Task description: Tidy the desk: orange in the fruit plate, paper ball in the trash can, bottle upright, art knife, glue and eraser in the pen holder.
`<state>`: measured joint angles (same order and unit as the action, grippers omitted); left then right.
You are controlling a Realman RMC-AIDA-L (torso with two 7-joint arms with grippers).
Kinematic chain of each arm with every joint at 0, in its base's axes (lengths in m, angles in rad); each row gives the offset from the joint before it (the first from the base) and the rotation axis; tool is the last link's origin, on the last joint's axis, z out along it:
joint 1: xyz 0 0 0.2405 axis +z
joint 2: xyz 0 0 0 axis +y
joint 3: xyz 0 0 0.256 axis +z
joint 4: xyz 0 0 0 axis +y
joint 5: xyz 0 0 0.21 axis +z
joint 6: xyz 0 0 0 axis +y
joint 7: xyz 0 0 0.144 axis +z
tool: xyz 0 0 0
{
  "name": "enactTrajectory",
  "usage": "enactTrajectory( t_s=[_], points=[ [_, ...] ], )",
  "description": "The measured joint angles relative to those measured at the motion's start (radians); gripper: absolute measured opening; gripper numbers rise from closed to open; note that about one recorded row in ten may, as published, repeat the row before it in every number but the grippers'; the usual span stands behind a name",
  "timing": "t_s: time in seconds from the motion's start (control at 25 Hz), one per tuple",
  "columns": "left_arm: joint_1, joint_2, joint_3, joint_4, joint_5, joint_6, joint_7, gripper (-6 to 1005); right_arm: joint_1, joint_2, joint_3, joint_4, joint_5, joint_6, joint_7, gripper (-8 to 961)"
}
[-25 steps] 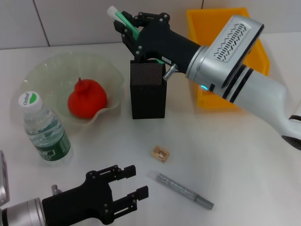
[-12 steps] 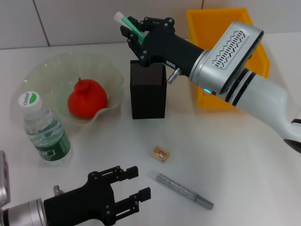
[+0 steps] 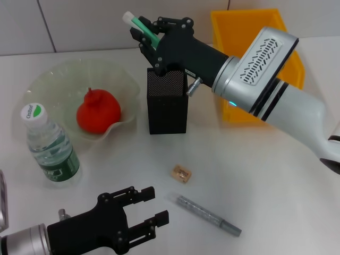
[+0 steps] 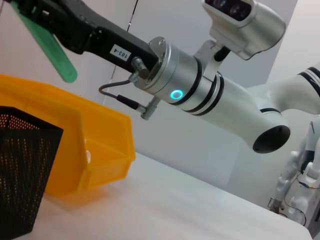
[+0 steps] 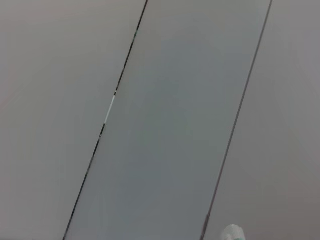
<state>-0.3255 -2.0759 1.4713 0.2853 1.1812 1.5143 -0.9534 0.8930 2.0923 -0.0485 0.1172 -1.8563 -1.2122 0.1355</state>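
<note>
The clear plastic bottle (image 3: 49, 144) stands upright by the wavy glass fruit plate (image 3: 53, 79), which holds the bumpy orange (image 3: 98, 112). The left gripper (image 3: 142, 211) waits low, jaws wide apart. The right gripper (image 3: 144, 33) pinches the green glue (image 3: 139, 24) above the square black mesh pen holder (image 3: 167, 101), near the yellow trash can (image 3: 255, 26).

Hidden and cut-off parts at this moment

From my head camera the glue (image 3: 139, 24) is partly covered by the right gripper (image 3: 150, 38), so I cannot see its lower end, and the inside of the pen holder (image 3: 167, 103) is hidden by its mesh walls. The trash can (image 3: 249, 24) is partly covered by the right arm, so I cannot see all of its inside. The left arm is cut off at the bottom edge. My right wrist camera shows only a cut-off tip of the glue.
</note>
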Motion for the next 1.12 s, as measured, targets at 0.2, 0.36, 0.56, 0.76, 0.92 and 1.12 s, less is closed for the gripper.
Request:
enactTrajectory(
  t_s=[0.2, 0.36, 0.56, 0.76, 0.92, 1.12],
  points=[
    [0.000, 0.000, 0.000, 0.000, 0.000, 0.002, -0.003, 605, -0.026, 0.000, 0.001, -0.001, 0.000, -0.108, -0.009, 169],
    [0.000, 0.000, 0.000, 0.000, 0.000, 0.005, -0.004, 605, -0.033, 0.000, 0.001, -0.004, 0.000, -0.126, -0.011, 169],
    [-0.002, 0.002, 0.000, 0.000, 0.000, 0.008, -0.005, 605, -0.040, 0.000, -0.004, 0.000, 0.000, -0.136, -0.091, 169],
    [-0.002, 0.002, 0.000, 0.000, 0.000, 0.011, -0.005, 606, -0.030, 0.000, -0.008, 0.002, 0.000, -0.116, -0.094, 168],
    [0.000, 0.002, 0.000, 0.000, 0.000, 0.016, -0.005, 606, -0.008, 0.000, -0.005, 0.002, 0.000, -0.072, -0.049, 168],
    [-0.002, 0.002, -0.002, 0.001, 0.000, 0.018, -0.005, 606, 0.017, -0.006, -0.015, -0.005, 0.000, -0.018, 0.012, 168]
  ],
)
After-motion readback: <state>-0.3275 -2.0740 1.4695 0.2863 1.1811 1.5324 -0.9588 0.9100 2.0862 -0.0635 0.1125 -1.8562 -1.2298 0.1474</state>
